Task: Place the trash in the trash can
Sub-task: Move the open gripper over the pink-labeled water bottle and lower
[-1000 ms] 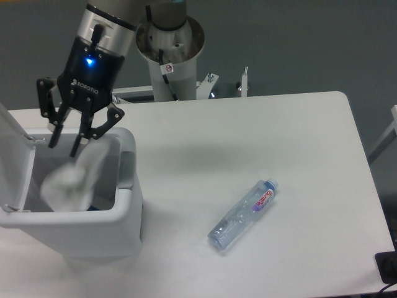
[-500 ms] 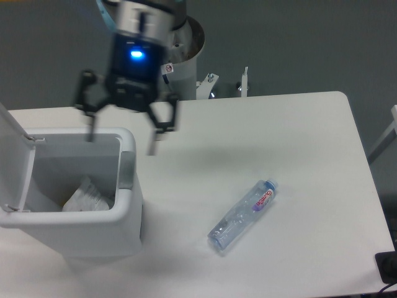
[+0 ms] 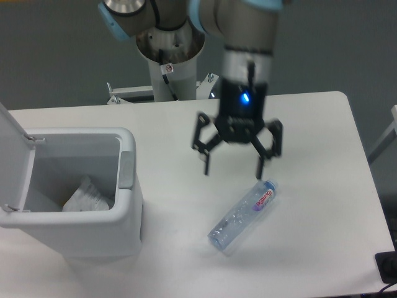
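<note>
Trash is split: the wrapper (image 3: 85,197) lies inside the trash can (image 3: 93,239), far to the pincer's right, while the bottle (image 3: 243,214) lies on the tabletop (image 3: 310,143) just below the pincer (image 3: 234,169), cap end nearest it. Pincer fingers are spread wide, holding nothing. Risk, as I judge it: the round, slick bottle lies at a slant and could roll or squirt out if the fingers close off-axis. Nothing blocks the approach; the can's lid (image 3: 12,158) stands open.
</note>
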